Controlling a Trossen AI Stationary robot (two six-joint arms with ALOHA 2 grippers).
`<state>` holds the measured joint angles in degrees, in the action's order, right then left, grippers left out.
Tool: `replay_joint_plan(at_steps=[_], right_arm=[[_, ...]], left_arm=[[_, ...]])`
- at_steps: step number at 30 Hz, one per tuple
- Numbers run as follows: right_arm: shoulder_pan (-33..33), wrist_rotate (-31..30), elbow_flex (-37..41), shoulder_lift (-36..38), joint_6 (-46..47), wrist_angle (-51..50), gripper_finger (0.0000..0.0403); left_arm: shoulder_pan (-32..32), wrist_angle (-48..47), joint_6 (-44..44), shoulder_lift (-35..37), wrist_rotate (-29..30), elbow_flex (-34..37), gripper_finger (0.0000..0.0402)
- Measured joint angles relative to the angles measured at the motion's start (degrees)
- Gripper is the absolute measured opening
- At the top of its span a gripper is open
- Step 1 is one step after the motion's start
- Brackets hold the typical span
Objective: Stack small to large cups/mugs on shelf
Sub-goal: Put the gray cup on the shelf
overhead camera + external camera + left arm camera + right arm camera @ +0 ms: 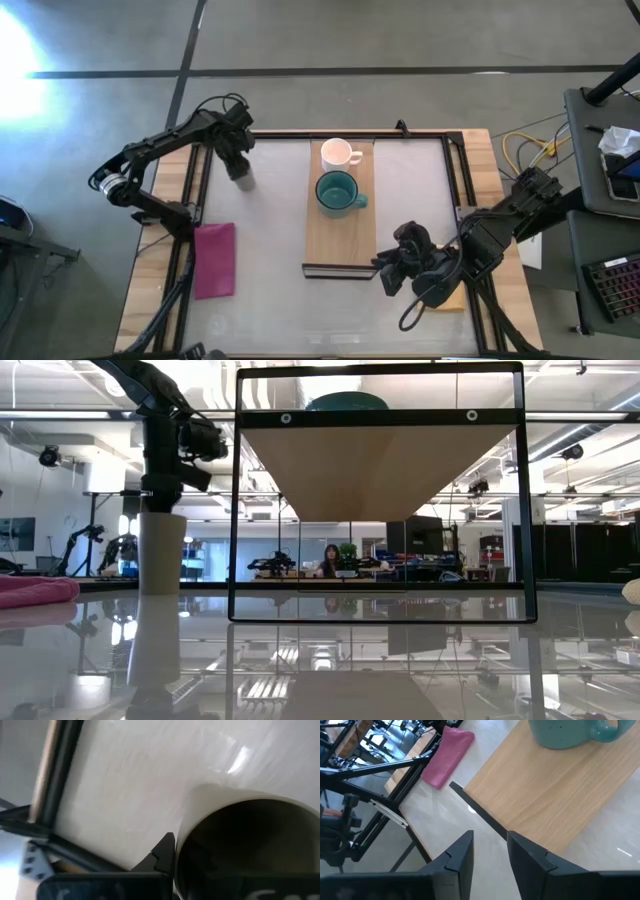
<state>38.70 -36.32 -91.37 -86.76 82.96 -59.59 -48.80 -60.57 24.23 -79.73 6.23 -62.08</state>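
**Left end effector clamped on the cream cup; two mugs on the shelf**

The left end effector (pixel 240 160) stands over the cream handleless cup (pixel 243 180), which rests upright on the white bench (pixel 270 300) well to the left of the shelf (pixel 340 235). The left wrist view shows one dark finger (pixel 162 855) pressed against the cup's rim, so the grip is closed on the cup wall.

On the light-wood shelf, the small white mug (pixel 337 153) sits at the far end and the teal-green mug (pixel 337 192) just in front of it.

The right end effector (pixel 395 275) hovers at the shelf's dark near edge, its fingers (pixel 462 857) slightly apart and holding nothing. A pink cloth (pixel 214 260) lies at the bench's left. No brand or writing is readable.
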Motion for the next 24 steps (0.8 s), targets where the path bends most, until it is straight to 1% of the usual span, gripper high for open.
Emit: replay_joint_plan(at_steps=[6, 9, 11, 16, 21, 24], right_arm=[[-0.01, -1.29, 0.00, -0.02, 0.00, -0.32, 0.0109], [-0.09, -1.29, 0.00, -0.02, -0.17, -0.47, 0.0109], [-0.11, -1.37, 0.00, -0.02, -0.37, -0.88, 0.0106], [-0.09, -2.44, 0.00, -0.02, 2.21, -5.88, 0.0096], [-0.11, -2.86, 0.02, -0.02, 5.10, -10.36, 0.0086], [-0.37, -2.87, 0.02, -0.02, 5.10, -11.28, 0.0081]], left_arm=[[0.04, -0.76, -6.14, -0.01, -5.68, 0.01, 0.0000], [0.38, -3.10, -10.47, 0.00, -9.57, -0.29, 0.0000], [1.69, -5.20, -13.22, 0.77, -10.30, -1.03, 0.0000], [8.27, -10.16, -17.31, 5.79, -10.18, -4.70, 0.0000], [15.38, -17.12, -26.76, 9.67, -9.92, -11.00, 0.0000], [21.60, -18.59, -32.69, 11.09, -10.40, -13.99, 0.0000]])
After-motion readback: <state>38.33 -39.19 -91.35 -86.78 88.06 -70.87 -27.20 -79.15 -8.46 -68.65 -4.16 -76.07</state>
